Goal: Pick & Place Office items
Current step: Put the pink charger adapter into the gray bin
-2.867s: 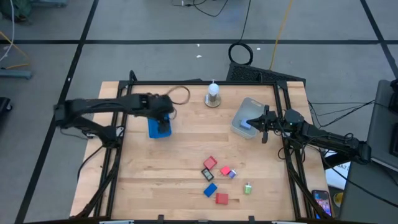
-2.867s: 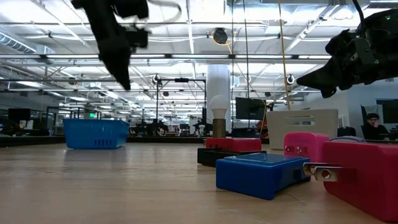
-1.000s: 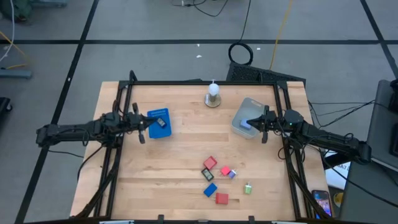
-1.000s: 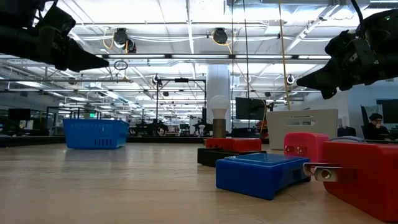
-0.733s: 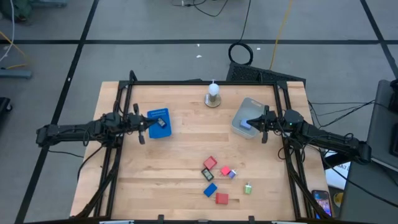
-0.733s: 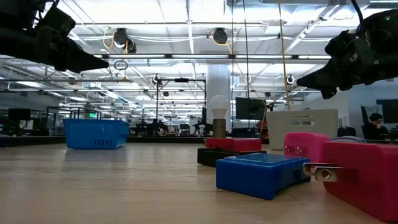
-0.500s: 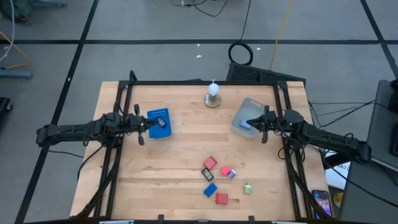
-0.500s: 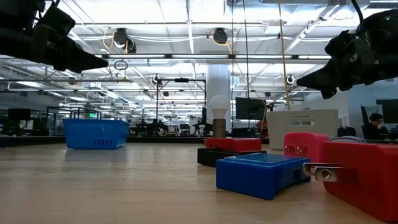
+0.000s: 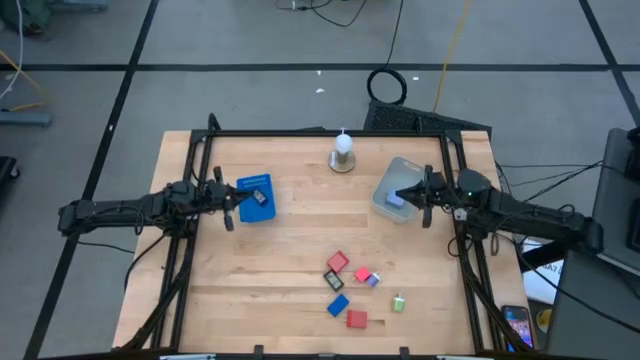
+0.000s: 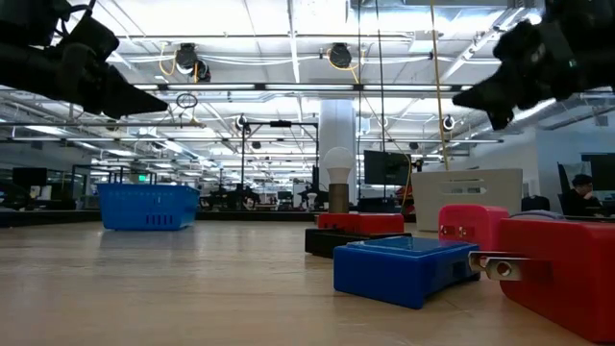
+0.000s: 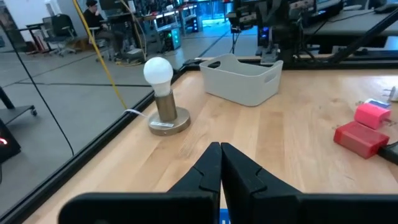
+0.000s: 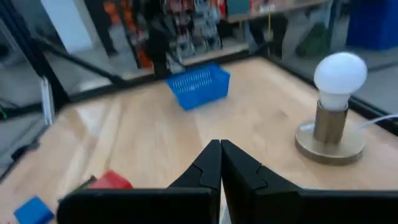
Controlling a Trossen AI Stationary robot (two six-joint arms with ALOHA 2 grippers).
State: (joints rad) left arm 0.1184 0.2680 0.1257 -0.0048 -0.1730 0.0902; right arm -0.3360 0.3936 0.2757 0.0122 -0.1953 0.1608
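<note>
- Right now we see both grippers with their fingertips pressed together, holding nothing: the left gripper (image 9: 229, 207) beside the blue basket (image 9: 256, 198), the right gripper (image 9: 424, 193) over the near edge of the grey tub (image 9: 398, 189).
- Risk one, our judgement: the office items (image 9: 352, 287) sit in a tight cluster on the table (image 9: 290, 250), well apart from the tub on its operator side. Fingers opening into that cluster could knock a neighbour or pinch two pieces at once.
- Risk two: the pieces are small and blocky; an off-centre grip would let one twist or pop out on the lift.
- Risk three: the light bulb (image 9: 343, 152) on its base stands between basket and tub, so a low carry past it could tip it.
- Looks: we count red blocks, a blue block (image 9: 338, 305), a black piece, a small green one (image 9: 398, 302); the low view shows a red block with metal prongs (image 10: 562, 258).
- One pale blue piece already lies inside the tub.
</note>
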